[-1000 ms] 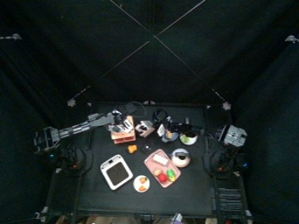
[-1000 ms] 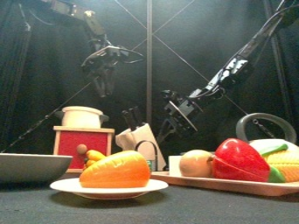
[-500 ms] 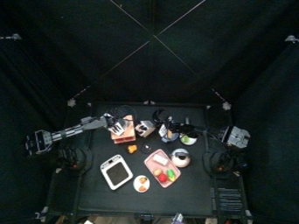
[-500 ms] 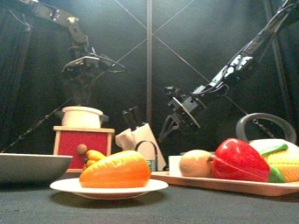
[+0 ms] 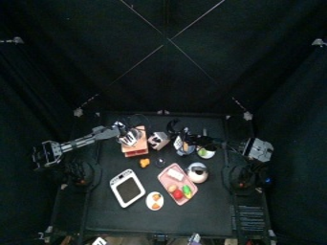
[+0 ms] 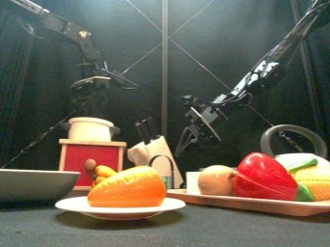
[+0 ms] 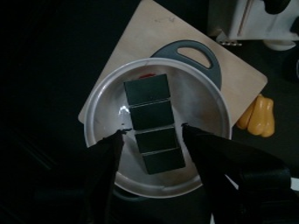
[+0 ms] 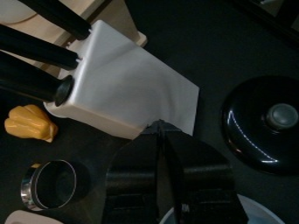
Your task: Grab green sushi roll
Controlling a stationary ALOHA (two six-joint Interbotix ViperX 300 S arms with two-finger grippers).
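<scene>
The green sushi roll (image 7: 151, 112) is a row of dark green blocks lying in a white pot on a red box. In the top view the pot sits at the table's back left. My left gripper (image 7: 158, 145) hangs close above the roll with its jaws open wide and nothing between them; in the front view the left gripper (image 6: 93, 89) is up at the left. My right gripper (image 8: 163, 150) is shut and holds nothing, hovering beside the white knife block (image 8: 126, 86) at mid-table.
A red box with a white pot (image 6: 91, 145) stands at the back left. At the front are a plate with an orange vegetable (image 6: 126, 190) and a tray of toy vegetables (image 6: 264, 178). A black lid (image 8: 270, 118) and a metal ring (image 8: 52, 187) lie near the knife block.
My left arm has swung to the left and lowered a little, and its jaws have spread wider. The right arm has hardly moved.
</scene>
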